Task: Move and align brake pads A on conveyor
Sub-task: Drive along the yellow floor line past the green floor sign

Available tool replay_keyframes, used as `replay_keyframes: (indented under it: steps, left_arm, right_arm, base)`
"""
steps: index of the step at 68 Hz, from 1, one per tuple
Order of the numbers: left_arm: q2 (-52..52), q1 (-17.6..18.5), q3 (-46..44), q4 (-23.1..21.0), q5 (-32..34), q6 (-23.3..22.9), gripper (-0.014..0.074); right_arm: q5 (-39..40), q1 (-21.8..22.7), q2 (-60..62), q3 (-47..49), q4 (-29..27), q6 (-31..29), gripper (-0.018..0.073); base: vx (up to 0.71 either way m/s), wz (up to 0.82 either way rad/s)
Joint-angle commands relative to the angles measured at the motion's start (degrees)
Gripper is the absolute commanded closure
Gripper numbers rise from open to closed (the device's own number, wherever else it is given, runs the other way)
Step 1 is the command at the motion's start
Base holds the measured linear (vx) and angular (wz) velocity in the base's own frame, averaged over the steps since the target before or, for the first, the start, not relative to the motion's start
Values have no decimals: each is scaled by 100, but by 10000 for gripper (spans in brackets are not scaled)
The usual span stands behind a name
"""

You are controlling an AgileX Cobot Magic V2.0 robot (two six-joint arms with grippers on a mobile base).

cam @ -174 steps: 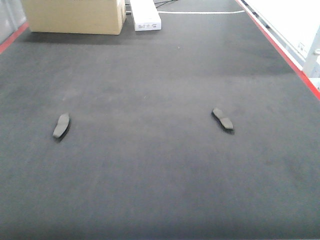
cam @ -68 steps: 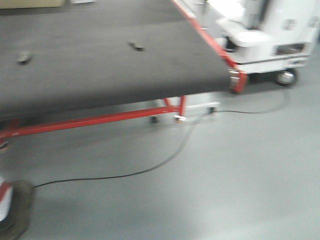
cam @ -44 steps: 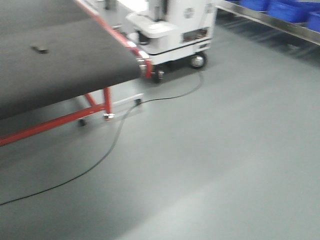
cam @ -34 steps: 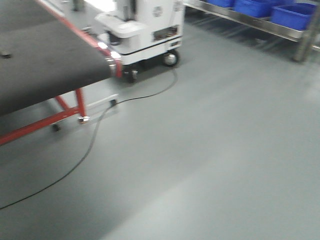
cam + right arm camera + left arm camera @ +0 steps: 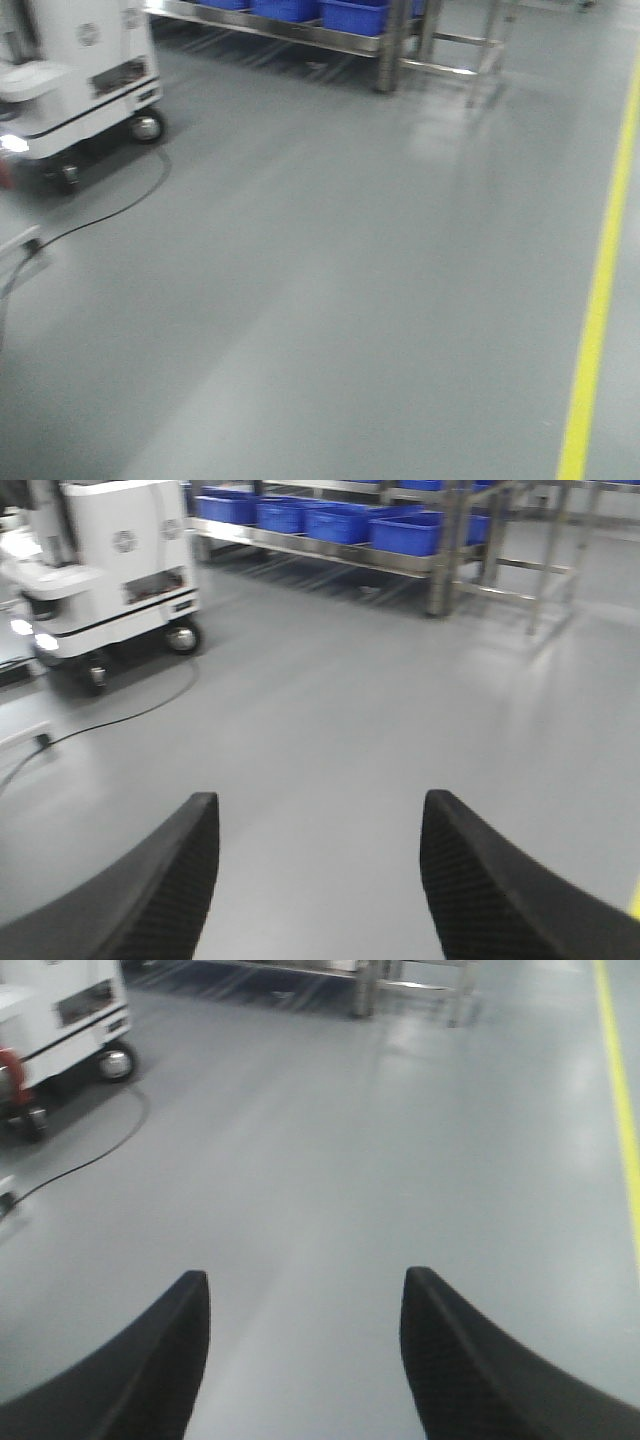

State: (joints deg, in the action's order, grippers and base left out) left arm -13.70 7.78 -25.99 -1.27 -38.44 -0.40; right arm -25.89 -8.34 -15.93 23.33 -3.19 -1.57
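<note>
A wheeled machine [image 5: 85,70] is standing at the far left on the floor [image 5: 350,290], with a cable [image 5: 95,216] lying before it. A rack [image 5: 320,35] holding bins [image 5: 340,525] is standing behind. A painted line [image 5: 600,290] is running along the right.

The left gripper [image 5: 305,1275] stands wide apart, its two dark fingers [image 5: 160,1360] rising from 7 and 5 o'clock of its wrist view, tips toward 12, nothing between them. The right gripper [image 5: 320,797] is spread alike and holds nothing. Through the blur, the fingers look plain and smooth.
</note>
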Motion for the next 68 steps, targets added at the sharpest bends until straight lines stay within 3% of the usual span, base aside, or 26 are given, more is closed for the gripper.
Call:
replay_keyframes:
  steps: [1, 45, 68]
  left_arm:
    - [-71, 8, -151, -37, 386, -19, 182]
    - [-71, 8, -151, -37, 386, -19, 182]
    - [-71, 8, -151, -37, 386, -19, 182]
  right_arm:
    - [406, 27, -49, 161, 30, -21, 127]
    - [406, 27, -49, 161, 30, -21, 127]
    - [406, 27, -49, 161, 30, -21, 127]
  base:
    - [0, -79]
    - [8, -81]
    - [21, -48]
